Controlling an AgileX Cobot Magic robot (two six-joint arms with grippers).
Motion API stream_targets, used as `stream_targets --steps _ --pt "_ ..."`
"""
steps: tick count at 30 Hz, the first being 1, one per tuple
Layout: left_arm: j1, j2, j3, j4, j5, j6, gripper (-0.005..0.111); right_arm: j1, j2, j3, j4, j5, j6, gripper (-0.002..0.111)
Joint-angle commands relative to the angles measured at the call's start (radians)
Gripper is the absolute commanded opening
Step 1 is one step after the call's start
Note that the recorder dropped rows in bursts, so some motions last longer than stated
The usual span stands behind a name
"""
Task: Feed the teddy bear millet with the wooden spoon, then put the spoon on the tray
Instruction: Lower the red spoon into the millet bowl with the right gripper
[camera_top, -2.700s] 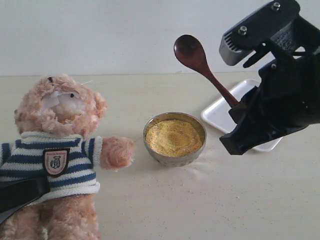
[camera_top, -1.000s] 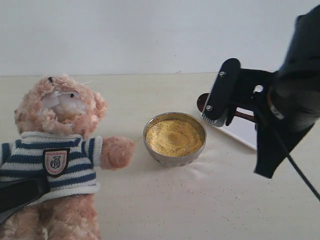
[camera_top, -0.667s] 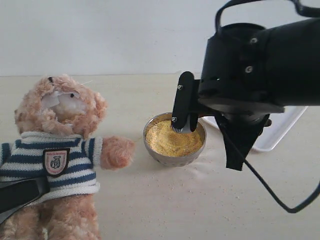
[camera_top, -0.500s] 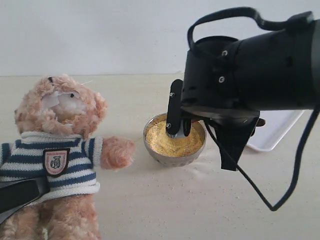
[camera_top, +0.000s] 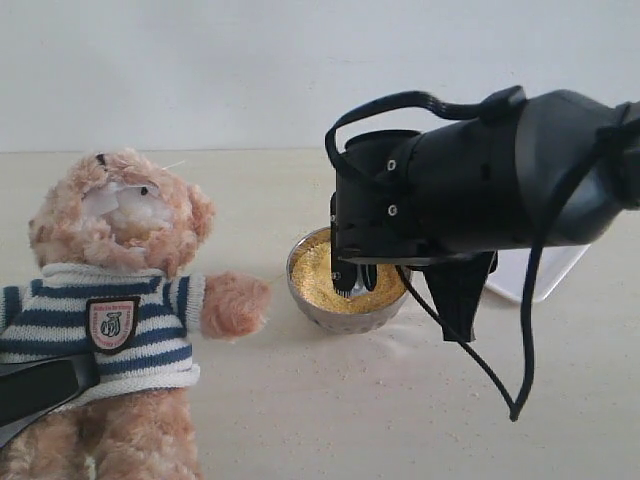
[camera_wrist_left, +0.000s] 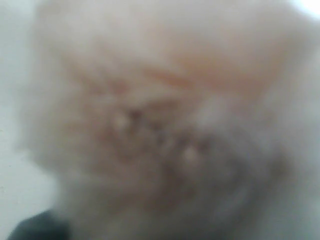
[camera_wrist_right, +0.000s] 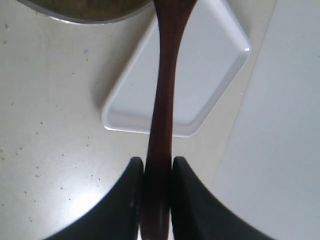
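The right fingers (camera_wrist_right: 131, 200) are pinched shut on the wooden spoon (camera_wrist_right: 162, 100) at its handle end, its long axis running straight out from them over the metal bowl (camera_top: 335, 320) rim into the millet (camera_top: 312, 272), with the teddy bear (camera_top: 120, 290) beyond the bowl, opposite the tray (camera_wrist_right: 210, 75).

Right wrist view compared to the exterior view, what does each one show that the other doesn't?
Only the right wrist view shows the wooden spoon, its handle clamped in the right gripper. Only the exterior view shows the teddy bear and the millet as a yellow surface. Both show the metal bowl and the white tray.
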Motion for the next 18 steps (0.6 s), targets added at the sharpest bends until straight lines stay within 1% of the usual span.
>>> stream_targets --steps 1,6,18 --pt "0.003 0.0 0.005 -0.018 0.022 0.008 0.005 0.001 0.044 -0.043 -0.024 0.024 0.0 0.0" --pt "0.003 0.0 0.005 -0.018 0.022 0.008 0.005 0.001 0.099 -0.087 -0.035 0.052 -0.015 0.0" --pt "0.003 0.0 0.005 -0.018 0.025 0.008 0.005 0.001 0.144 -0.089 -0.034 0.039 -0.017 0.0"
